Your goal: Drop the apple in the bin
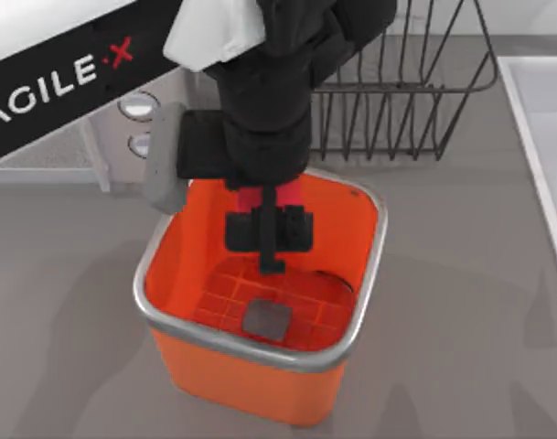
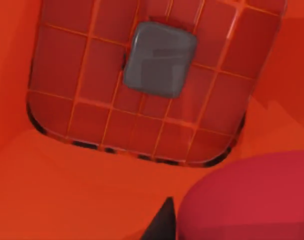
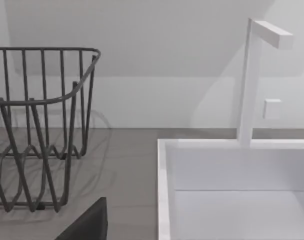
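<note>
left gripper hangs inside the orange bin, jaws clamped on the crimson apple above the gridded floor w/ grey patch. right gripper: can't tell jaw state; black wire rack behind the bin.

The left pincer reaches down inside the orange bin, gripping the apple above its gridded floor.

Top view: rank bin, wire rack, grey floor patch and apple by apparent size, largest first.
1. bin, largest.
2. wire rack, cut off by the frame edge, so its rank against the bin is unsure.
3. grey patch on the bin floor.
4. apple, just a sliver showing in the left pincer, so smallest only as seen.
</note>
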Motion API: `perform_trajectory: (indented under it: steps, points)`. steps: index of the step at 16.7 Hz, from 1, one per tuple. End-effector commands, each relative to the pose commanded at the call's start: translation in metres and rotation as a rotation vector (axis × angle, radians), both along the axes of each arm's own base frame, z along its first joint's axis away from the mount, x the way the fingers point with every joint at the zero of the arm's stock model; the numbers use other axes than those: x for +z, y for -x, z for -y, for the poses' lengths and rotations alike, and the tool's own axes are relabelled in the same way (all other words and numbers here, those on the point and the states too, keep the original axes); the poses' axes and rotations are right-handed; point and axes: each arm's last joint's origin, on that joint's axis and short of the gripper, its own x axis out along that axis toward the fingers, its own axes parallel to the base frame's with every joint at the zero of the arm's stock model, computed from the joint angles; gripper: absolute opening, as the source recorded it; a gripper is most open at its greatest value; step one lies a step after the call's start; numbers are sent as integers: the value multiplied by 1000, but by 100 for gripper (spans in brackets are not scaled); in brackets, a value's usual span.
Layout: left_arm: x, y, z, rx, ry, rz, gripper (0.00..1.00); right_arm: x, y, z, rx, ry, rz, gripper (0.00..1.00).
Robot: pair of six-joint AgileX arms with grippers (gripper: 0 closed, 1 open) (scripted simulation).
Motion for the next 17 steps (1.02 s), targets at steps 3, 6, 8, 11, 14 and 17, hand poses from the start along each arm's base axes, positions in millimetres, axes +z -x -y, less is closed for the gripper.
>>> perform_trajectory:
  steps: [3, 6, 8, 11, 14, 17]
  points:
    - [-9, 4, 4, 20, -35, -35, 0, 0, 0, 0, 0, 0, 0, 100]
    - [-10, 5, 5, 23, -40, -40, 0, 0, 0, 0, 0, 0, 0, 100]
    - [-10, 5, 5, 23, -40, -40, 0, 0, 0, 0, 0, 0, 0, 100]
    - [-12, 3, 3, 26, -35, -36, 0, 0, 0, 0, 0, 0, 0, 100]
    - [-29, 1, 4, 24, -40, -42, 0, 0, 0, 0, 0, 0, 0, 100]
    - [-45, 1, 4, 22, -44, -46, 0, 0, 0, 0, 0, 0, 0, 100]
